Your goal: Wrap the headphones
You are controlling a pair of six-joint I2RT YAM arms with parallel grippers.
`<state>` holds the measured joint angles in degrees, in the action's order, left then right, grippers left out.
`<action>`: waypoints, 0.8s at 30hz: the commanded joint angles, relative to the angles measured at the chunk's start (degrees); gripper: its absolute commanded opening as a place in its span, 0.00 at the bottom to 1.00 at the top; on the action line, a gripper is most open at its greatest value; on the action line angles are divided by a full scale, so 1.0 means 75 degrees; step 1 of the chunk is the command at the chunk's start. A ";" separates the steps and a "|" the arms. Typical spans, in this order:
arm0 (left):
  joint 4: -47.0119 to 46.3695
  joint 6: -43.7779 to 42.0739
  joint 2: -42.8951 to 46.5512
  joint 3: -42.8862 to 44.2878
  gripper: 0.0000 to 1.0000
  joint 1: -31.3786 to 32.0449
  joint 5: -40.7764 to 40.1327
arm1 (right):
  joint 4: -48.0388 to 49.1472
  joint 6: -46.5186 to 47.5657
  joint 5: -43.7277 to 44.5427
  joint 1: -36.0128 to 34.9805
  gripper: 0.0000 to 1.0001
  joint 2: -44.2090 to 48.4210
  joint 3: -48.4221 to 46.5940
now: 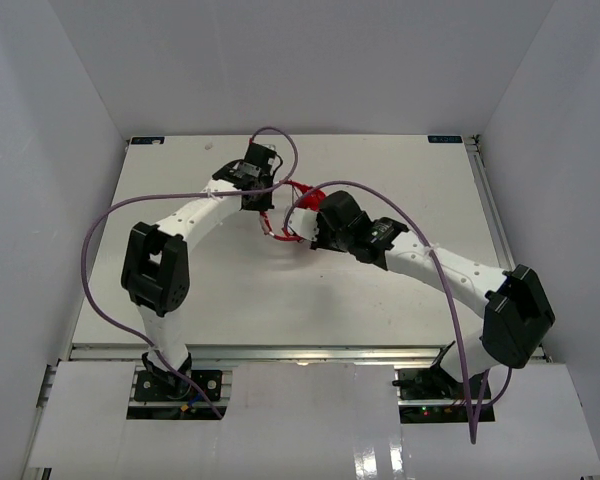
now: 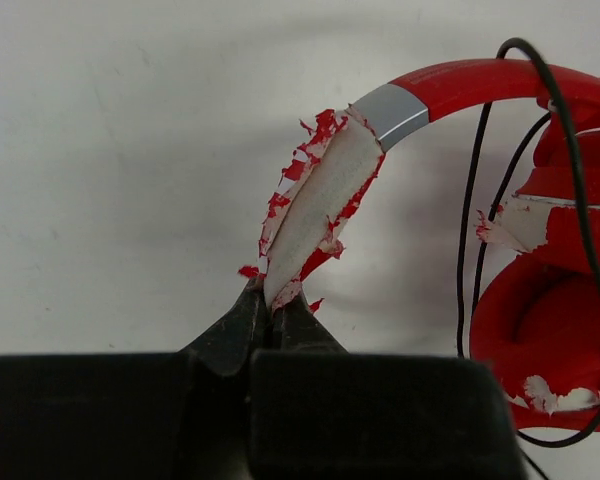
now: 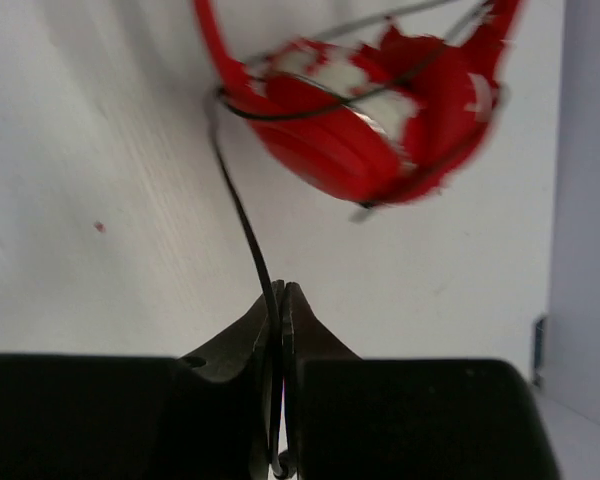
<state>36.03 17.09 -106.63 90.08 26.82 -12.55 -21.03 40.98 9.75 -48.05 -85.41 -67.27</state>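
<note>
The red headphones (image 1: 288,215) lie low over the table's middle, mostly hidden between the two arms. In the left wrist view my left gripper (image 2: 273,303) is shut on the worn, flaking pad of the headband (image 2: 320,205), with the ear cup (image 2: 550,340) and thin dark cable (image 2: 475,220) to the right. In the right wrist view my right gripper (image 3: 282,290) is shut on the cable (image 3: 242,215), which runs up and loops around the red ear cup (image 3: 365,110). In the top view the left gripper (image 1: 264,203) and right gripper (image 1: 305,225) flank the headphones.
Thick purple arm cables (image 1: 110,225) arc over the left side and over the right arm (image 1: 450,300). White walls enclose the table (image 1: 380,300) on three sides. A small dark fixture (image 1: 444,139) sits at the back right edge.
</note>
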 commanded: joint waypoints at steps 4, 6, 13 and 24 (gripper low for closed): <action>-0.0070 -0.1106 0.0671 -0.0787 0.00 0.0092 0.2598 | 0.1970 0.3458 0.2643 -0.0120 0.08 0.0431 0.0831; -0.0240 -0.1394 0.0919 -0.1095 0.00 0.0092 0.3454 | 0.3571 0.4029 0.2187 -0.0132 0.08 0.0474 0.1404; -0.0261 -0.2133 0.0930 -0.1485 0.00 0.0092 0.5239 | 0.4831 0.4108 0.1159 -0.0127 0.08 -0.0608 0.1261; -0.0813 -0.1992 0.0211 -0.1801 0.00 -0.0059 0.5046 | 0.3854 0.3551 0.0399 0.0272 0.22 -0.1318 0.0874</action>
<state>33.81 0.87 -104.59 77.27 26.86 21.51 9.17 69.85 16.76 -47.80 -96.51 -59.48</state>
